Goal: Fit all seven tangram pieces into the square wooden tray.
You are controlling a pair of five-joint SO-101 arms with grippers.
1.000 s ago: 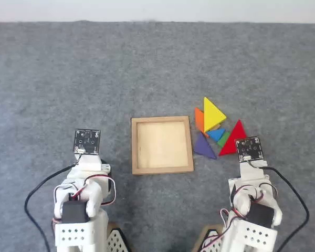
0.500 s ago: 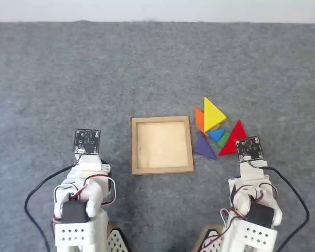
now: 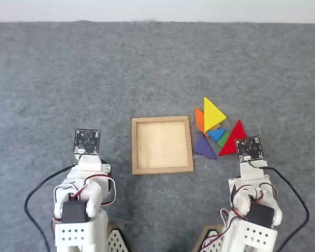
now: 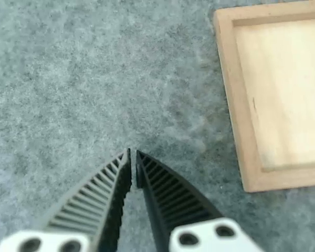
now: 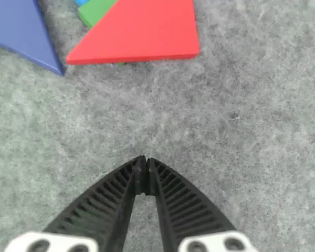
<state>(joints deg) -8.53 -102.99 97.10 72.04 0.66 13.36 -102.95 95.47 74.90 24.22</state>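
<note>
The square wooden tray sits on gray felt between the two arms. Tangram pieces lie clustered on the felt just beside its right edge: a yellow triangle, orange piece, purple triangle, blue piece, green piece and red triangle. The left gripper, jaws pressed together, hangs over felt near the tray's left rim. The right gripper, jaws likewise together, hangs near the red triangle without touching it.
</note>
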